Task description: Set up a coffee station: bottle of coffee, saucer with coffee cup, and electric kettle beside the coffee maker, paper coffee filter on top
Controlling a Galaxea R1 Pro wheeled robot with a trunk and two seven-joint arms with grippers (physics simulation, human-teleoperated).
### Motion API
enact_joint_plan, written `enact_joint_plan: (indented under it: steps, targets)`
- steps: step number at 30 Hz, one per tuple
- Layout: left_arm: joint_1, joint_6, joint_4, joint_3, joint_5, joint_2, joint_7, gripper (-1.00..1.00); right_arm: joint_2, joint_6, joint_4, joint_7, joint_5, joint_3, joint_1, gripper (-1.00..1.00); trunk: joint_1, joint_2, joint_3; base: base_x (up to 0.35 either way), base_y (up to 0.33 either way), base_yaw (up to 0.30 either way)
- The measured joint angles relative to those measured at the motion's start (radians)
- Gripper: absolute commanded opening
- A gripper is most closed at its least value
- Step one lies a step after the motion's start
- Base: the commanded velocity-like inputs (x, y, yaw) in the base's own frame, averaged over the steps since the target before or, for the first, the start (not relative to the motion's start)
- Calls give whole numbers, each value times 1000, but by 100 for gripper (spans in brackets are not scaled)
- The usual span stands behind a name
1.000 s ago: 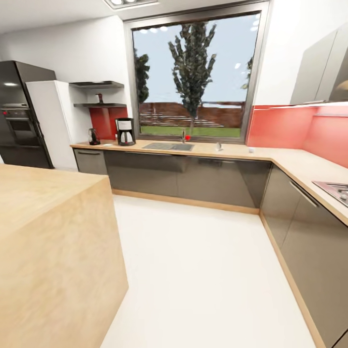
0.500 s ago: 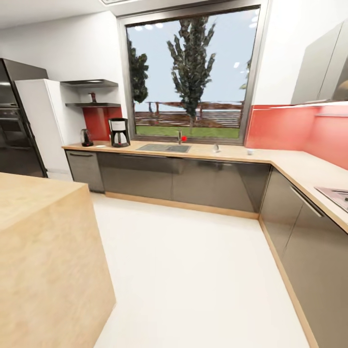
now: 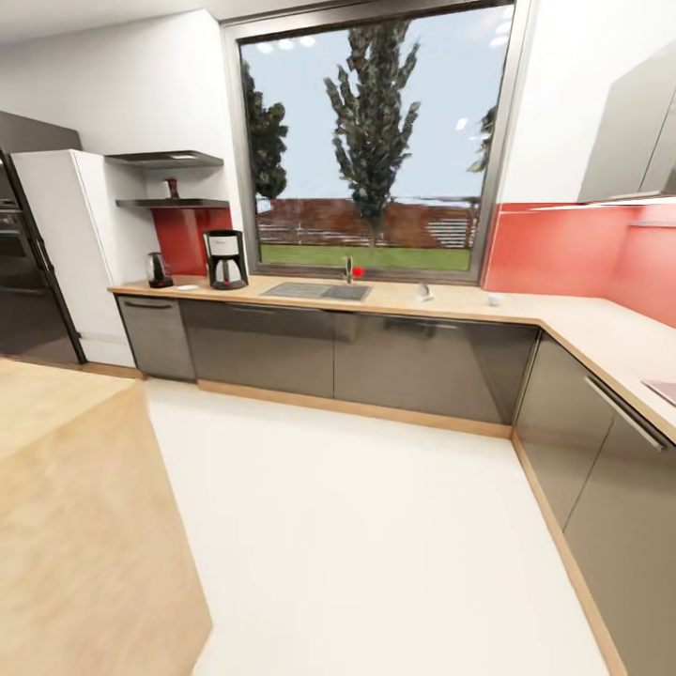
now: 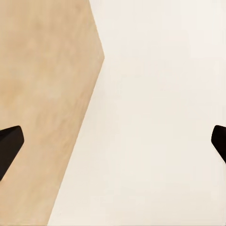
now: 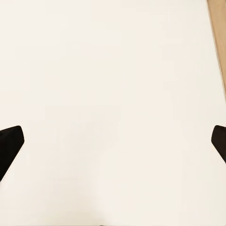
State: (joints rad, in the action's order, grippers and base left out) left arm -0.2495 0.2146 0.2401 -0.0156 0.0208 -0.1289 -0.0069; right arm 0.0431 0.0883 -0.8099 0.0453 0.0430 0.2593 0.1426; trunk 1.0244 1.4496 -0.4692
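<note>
The coffee maker (image 3: 225, 259) is seen on the countertop (image 3: 451, 302) at ten o'clock, the electric kettle (image 3: 158, 270) just beside it; a small object (image 3: 171, 188) stands on the shelf (image 3: 172, 203) above. Both the left gripper (image 4: 113, 143) and right gripper (image 5: 113, 141) are spread wide, holding nothing. Since earlier, the camera has advanced, the counter appearing nearer.

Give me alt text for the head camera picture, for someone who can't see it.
A kitchen seen across a white floor: the countertop under a big window holds the coffee maker, the electric kettle beside it and an inset sink. A wooden island stands near left.
</note>
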Motion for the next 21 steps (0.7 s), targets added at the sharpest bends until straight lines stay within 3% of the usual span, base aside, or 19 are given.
enact_joint_plan:
  steps: [12,21]
  targets:
    - [0,1,0,1,0,0,0,100,0,0,2,0,0,0,0,100,0,0,0,339,-51,-4]
    - [0,2,0,0,0,2,0,100,0,0,3,1,0,0,0,100,0,0,0,338,-23,-218]
